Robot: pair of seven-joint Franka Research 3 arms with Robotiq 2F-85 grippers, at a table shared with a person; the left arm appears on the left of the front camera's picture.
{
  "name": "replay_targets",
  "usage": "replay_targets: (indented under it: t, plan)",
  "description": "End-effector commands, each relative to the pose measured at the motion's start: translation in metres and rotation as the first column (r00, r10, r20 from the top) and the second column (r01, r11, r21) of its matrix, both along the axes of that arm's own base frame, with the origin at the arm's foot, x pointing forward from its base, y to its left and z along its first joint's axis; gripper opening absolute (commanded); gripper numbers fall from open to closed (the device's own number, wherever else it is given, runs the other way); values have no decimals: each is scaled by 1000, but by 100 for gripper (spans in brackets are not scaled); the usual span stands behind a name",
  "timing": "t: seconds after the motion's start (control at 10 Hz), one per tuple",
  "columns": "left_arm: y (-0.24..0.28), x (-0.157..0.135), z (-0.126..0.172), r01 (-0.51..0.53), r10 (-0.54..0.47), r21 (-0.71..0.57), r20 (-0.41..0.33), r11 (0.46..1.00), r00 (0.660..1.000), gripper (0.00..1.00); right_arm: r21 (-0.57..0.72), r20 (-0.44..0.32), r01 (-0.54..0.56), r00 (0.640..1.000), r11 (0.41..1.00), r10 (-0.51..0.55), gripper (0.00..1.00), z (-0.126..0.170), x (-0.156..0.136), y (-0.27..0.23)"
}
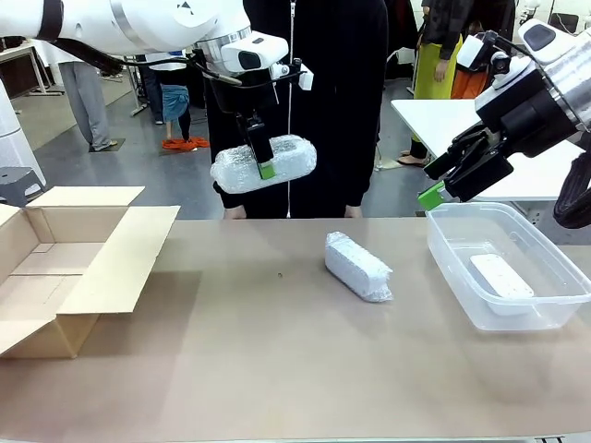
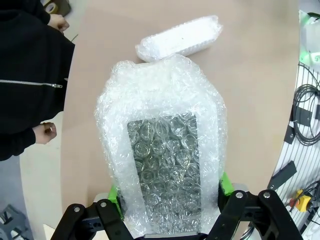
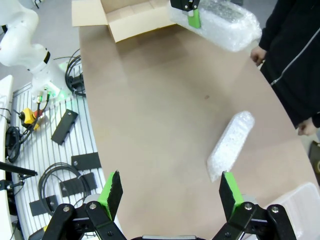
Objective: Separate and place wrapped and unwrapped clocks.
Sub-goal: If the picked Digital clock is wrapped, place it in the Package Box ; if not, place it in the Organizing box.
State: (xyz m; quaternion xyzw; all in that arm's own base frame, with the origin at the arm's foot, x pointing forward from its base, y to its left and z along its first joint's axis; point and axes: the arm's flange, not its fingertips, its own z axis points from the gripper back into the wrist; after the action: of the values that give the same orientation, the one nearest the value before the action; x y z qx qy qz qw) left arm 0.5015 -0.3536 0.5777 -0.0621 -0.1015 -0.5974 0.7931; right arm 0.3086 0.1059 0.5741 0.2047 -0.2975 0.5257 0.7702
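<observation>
High over the table's far side, my left gripper (image 1: 263, 162) is shut on a wrapped clock (image 1: 264, 164), a lumpy bubble-wrap bundle. The left wrist view shows this bundle (image 2: 165, 160) between the green pads (image 2: 114, 196). A second wrapped clock (image 1: 358, 266) lies on the table's middle, also seen as a long whitish bundle (image 2: 180, 37) (image 3: 231, 140). An unwrapped white clock (image 1: 500, 275) rests inside the clear tub (image 1: 441, 247) at the right. My right gripper (image 1: 441, 185) (image 3: 170, 192) hangs open and holds nothing, above the tub's far left corner.
An open brown cardboard box (image 1: 55, 268) (image 3: 135, 15) stands at the table's left. A person in a black zip jacket (image 1: 295, 101) stands at the far edge, hands (image 2: 45, 132) near the table. Cables and black parts (image 3: 60, 165) lie beside the table.
</observation>
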Motion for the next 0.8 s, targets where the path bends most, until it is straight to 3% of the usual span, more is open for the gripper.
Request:
replay_targets:
  t: [0.0, 0.7]
  plan:
    - [0, 2, 3, 2, -2, -1, -6, 1000, 1000, 20, 23, -7, -18, 1000, 1000, 18, 100, -1, 1, 0]
    - [0, 2, 3, 2, -2, -1, -6, 1000, 1000, 20, 23, -7, -18, 1000, 1000, 18, 100, -1, 1, 0]
